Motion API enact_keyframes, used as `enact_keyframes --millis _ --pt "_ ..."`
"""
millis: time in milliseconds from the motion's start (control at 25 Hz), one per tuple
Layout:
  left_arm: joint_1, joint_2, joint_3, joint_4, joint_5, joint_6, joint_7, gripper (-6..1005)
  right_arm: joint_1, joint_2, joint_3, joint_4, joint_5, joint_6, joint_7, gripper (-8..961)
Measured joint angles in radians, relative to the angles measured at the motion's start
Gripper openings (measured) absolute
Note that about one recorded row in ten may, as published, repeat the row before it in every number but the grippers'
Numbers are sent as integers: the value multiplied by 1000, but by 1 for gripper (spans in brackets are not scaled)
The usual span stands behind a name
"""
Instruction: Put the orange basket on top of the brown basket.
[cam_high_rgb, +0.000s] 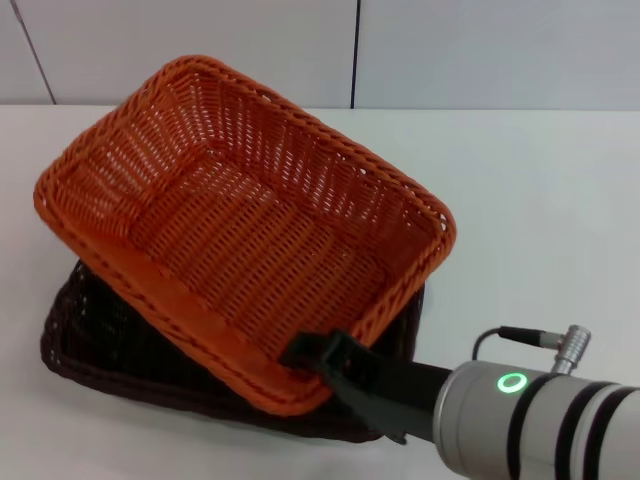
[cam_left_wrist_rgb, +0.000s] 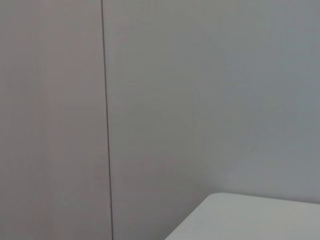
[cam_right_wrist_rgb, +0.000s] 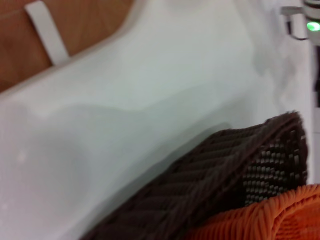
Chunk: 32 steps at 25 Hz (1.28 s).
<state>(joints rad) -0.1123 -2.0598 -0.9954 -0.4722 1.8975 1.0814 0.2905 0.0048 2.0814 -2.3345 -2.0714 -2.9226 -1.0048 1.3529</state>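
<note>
Right gripper: nearest, pinching the orange basket's near rim.
Orange basket: tilted over the brown basket, long axis running diagonally away.
Bench: carries the brown basket.
Left arm: unseen.

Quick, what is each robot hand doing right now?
Right hand: closed on the orange basket, at its near rim.
Left hand: out of sight.

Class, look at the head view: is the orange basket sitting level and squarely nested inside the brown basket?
No. The orange basket lies tilted and skewed over the brown basket, its near rim held at the right gripper.
</note>
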Motion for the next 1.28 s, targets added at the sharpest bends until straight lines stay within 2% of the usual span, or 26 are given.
enact_keyframes --millis 520,640,1280 --pt "-23 4 0 9 1 -22 8 799 -58 0 -47 8 3 44 6 541" --pt "-23 5 0 10 1 -23 8 799 -71 0 -67 8 4 118 6 541" --pt "-12 10 0 45 2 -21 8 799 -82 -5 -163 15 4 155 4 541"
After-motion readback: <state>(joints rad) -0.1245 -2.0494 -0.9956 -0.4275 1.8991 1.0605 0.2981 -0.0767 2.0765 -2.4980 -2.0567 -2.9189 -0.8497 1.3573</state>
